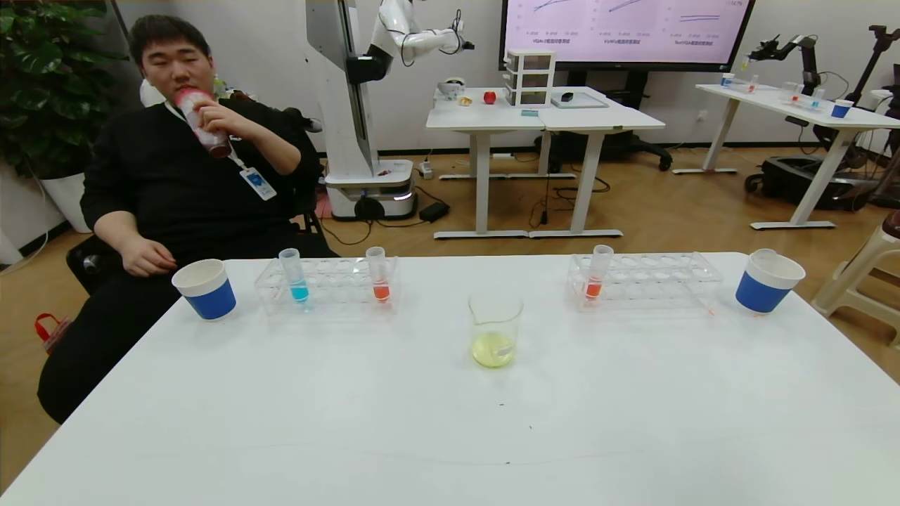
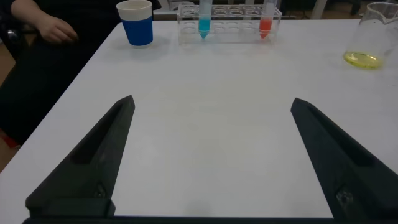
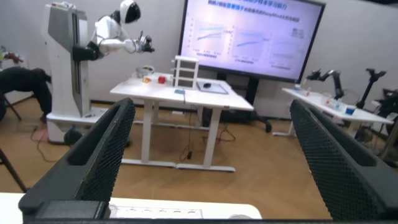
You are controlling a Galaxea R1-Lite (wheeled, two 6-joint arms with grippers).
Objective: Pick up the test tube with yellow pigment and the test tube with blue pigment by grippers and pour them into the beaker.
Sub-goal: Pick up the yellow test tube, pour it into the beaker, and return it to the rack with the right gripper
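Note:
The test tube with blue pigment [image 1: 295, 275] stands upright in the left clear rack [image 1: 330, 289]; it also shows in the left wrist view [image 2: 204, 18]. The test tube with yellow pigment is not in view. The beaker [image 1: 495, 330] stands at the table's middle with yellow liquid in its bottom; it also shows in the left wrist view [image 2: 373, 34]. Neither gripper shows in the head view. My left gripper [image 2: 212, 101] is open and empty over bare table, well short of the rack. My right gripper [image 3: 212, 104] is open and empty, facing out over the table's far edge.
Orange-red tubes stand in the left rack [image 1: 378, 275] and the right rack [image 1: 598, 273]. Blue-sleeved paper cups stand at far left [image 1: 205, 288] and far right [image 1: 768, 281]. A seated person [image 1: 183, 176] is at the table's far left corner, hand near the left cup.

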